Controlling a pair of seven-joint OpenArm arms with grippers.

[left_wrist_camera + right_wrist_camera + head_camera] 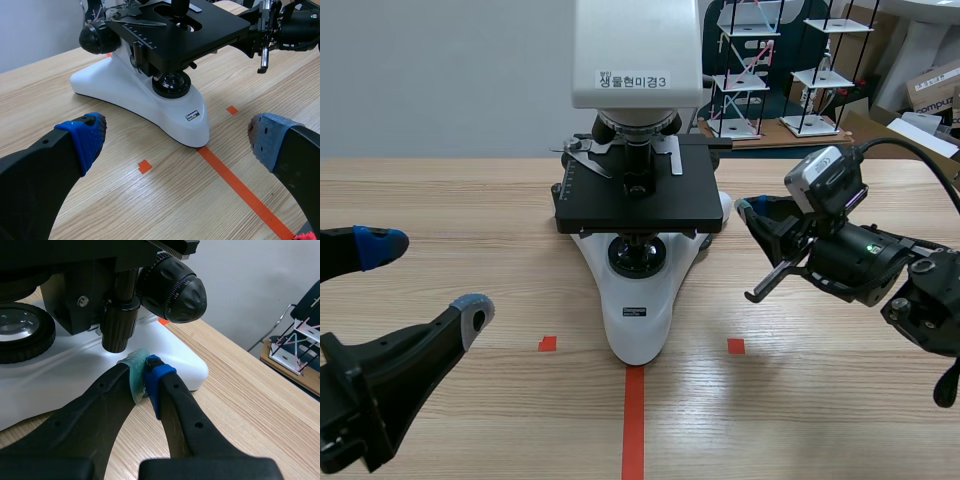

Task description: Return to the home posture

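Note:
A white microscope [635, 300] with a black stage [638, 195] stands at the table's middle. My left gripper [420, 280] is open low at the left, well short of the microscope's base [145, 102], and holds nothing. My right gripper [752, 208] is shut on nothing, its tips close beside the base's rear right corner [192, 367], under the focus knob [175, 290]. In the left wrist view the right gripper [250, 42] shows past the stage.
Orange-red tape marks [633, 420] lie on the wooden table in front of the microscope. Wire-frame racks [750, 70] and cardboard boxes [930, 90] stand behind the table at the back right.

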